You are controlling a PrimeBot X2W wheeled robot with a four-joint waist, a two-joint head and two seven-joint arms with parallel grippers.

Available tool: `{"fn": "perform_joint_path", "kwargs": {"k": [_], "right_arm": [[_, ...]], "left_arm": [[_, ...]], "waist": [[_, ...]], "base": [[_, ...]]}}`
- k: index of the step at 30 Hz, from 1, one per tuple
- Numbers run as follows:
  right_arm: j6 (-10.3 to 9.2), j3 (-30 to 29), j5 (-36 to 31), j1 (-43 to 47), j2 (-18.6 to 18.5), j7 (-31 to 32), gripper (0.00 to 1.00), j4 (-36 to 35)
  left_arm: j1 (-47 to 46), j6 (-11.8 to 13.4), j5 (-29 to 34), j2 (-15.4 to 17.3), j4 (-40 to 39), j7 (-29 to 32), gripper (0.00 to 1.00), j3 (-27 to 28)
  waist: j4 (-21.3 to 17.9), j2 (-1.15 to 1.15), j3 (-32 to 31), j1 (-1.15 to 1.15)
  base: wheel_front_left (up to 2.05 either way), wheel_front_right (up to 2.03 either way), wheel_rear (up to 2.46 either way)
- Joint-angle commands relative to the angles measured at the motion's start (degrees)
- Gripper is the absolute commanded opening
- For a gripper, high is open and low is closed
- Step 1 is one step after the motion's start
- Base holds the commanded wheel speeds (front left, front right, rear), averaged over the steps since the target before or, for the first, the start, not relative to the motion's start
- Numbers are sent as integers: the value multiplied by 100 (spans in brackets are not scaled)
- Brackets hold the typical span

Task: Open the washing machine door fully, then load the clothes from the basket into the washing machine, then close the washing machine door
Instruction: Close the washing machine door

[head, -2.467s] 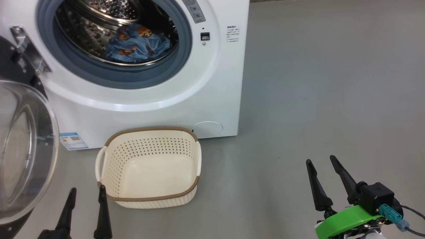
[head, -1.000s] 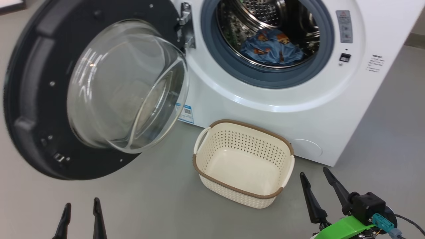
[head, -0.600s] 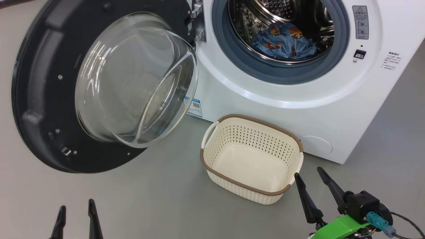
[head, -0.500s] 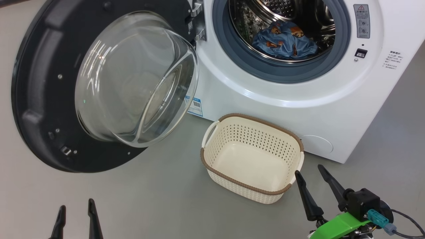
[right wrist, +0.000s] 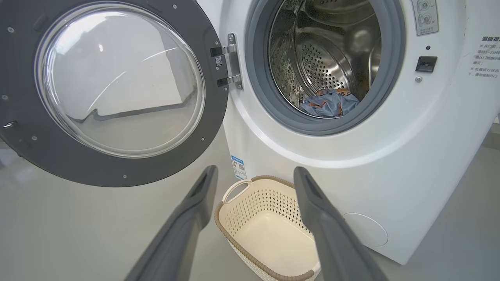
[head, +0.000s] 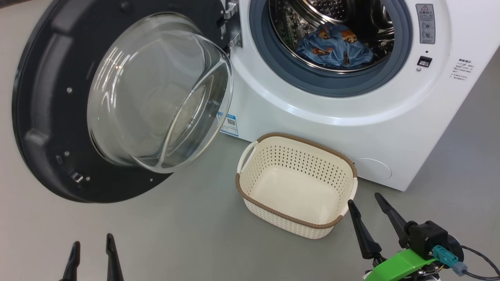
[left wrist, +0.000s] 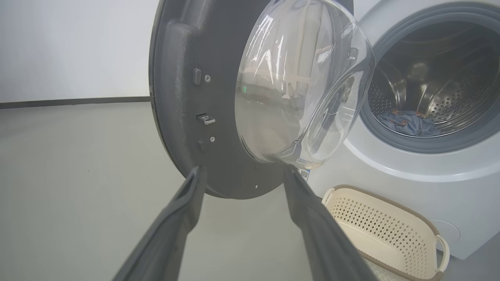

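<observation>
Grey floor (head: 195, 234), perhaps dark skirting (left wrist: 74, 102)

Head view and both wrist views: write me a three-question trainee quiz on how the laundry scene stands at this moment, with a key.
1. True or false: the basket holds a garment.
2. Where does the blue garment lie? A) in the basket B) in the drum of the washing machine C) draped over the door's glass
3. Fill in: the washing machine door stands ___, while the left hand and the right hand both have their fingers apart and hold nothing.
Key: 1 false; 2 B; 3 open.
</observation>
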Motion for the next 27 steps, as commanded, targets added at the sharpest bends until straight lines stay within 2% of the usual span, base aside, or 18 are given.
{"fn": "perform_joint_path", "kwargs": {"k": [1,17,18,19,27], "right_arm": [[9,122,-20,-142,-20,-28,100,-146],[9,66,-24,-104,12,-28,100,-170],[9,52,-25,-91,19,-28,100,-174],[9,46,-25,-85,22,-28,100,-176],[9,-20,-39,-36,48,-28,100,-224]], "left_arm": [[-104,29,-24,59,-161,-31,100,174],[-164,-26,-32,59,-110,-31,100,159],[-172,-42,-10,59,-94,-31,40,135],[-177,-52,-17,59,-87,-31,0,122],[-223,-104,-176,59,62,-31,0,88]], "waist": [[0,0,4,0],[-7,0,3,0],[-9,0,4,0],[-10,0,4,0],[-15,0,20,0]], "base": [[0,0,0],[0,0,0],[0,0,0],[0,0,0],[0,0,0]]}}
